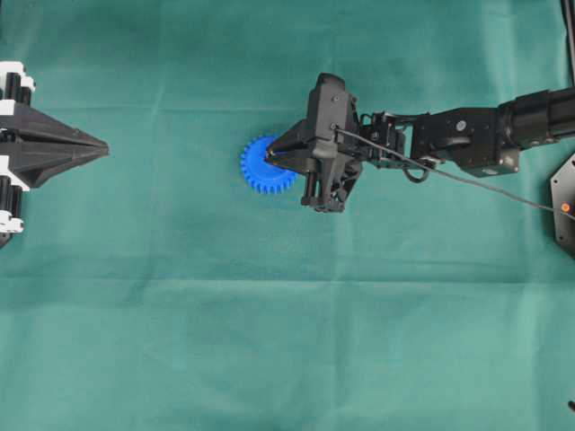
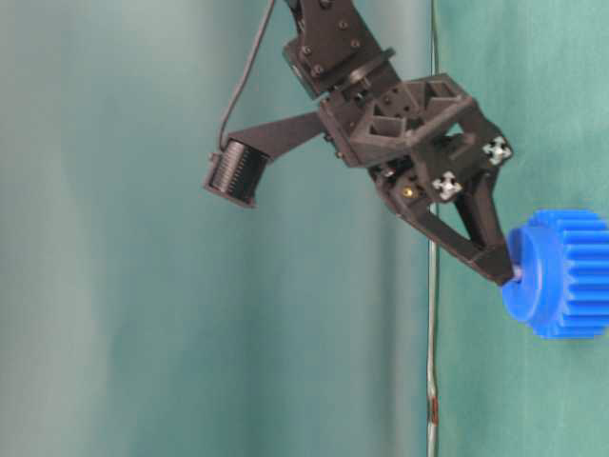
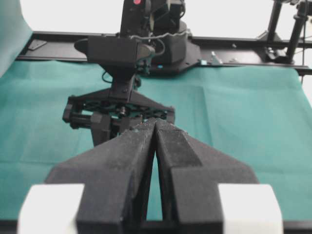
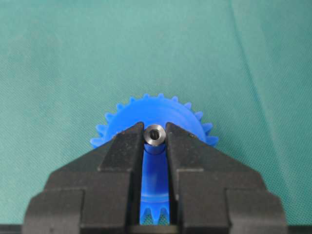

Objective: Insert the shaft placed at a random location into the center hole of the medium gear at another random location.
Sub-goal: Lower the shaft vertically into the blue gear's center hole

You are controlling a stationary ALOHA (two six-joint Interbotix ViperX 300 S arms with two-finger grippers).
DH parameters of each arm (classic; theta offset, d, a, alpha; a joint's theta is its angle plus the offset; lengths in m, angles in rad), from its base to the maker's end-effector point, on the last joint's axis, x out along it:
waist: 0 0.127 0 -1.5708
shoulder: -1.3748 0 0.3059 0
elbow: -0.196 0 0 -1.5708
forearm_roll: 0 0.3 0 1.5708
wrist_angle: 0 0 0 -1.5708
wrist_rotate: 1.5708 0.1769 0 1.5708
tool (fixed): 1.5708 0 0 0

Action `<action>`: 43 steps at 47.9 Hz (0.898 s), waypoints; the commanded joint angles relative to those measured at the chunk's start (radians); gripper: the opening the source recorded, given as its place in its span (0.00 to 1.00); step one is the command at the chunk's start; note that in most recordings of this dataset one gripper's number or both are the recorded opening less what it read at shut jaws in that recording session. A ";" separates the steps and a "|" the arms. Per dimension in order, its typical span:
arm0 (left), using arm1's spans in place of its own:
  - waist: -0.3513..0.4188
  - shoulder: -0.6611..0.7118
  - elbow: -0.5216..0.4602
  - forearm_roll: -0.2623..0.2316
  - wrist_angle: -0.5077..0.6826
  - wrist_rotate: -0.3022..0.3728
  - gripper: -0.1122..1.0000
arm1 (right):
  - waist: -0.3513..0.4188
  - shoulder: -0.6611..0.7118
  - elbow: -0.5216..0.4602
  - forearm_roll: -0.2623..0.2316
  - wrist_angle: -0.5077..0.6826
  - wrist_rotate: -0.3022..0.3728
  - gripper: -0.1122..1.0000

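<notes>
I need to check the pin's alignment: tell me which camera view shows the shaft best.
The right wrist view: the shaft shows end-on, clamped between the right gripper's fingers over the medium gear. The table-level view shows only a sliver at the hub; overhead and left wrist views hide it.

The overhead view looks straight down on the green cloth [image 1: 269, 341], taking in both arms from afar. The table-level view sits low and close, turned on its side, so the cloth stands as a wall at its right. The left wrist camera looks level along its own fingers [image 3: 122, 165] toward the opposite arm. The right wrist camera looks down, very near. The medium gear [image 1: 260, 166] shows in the overhead, table-level and right wrist views.
</notes>
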 commanded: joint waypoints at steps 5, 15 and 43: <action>0.002 0.009 -0.020 0.003 -0.005 -0.002 0.10 | -0.002 0.006 -0.035 0.002 -0.017 0.011 0.22; 0.002 0.009 -0.018 0.003 0.005 -0.002 0.10 | -0.002 0.014 -0.034 0.000 -0.015 0.009 0.22; 0.002 0.008 -0.018 0.003 0.012 -0.002 0.10 | -0.002 0.006 -0.034 0.003 -0.006 0.014 0.50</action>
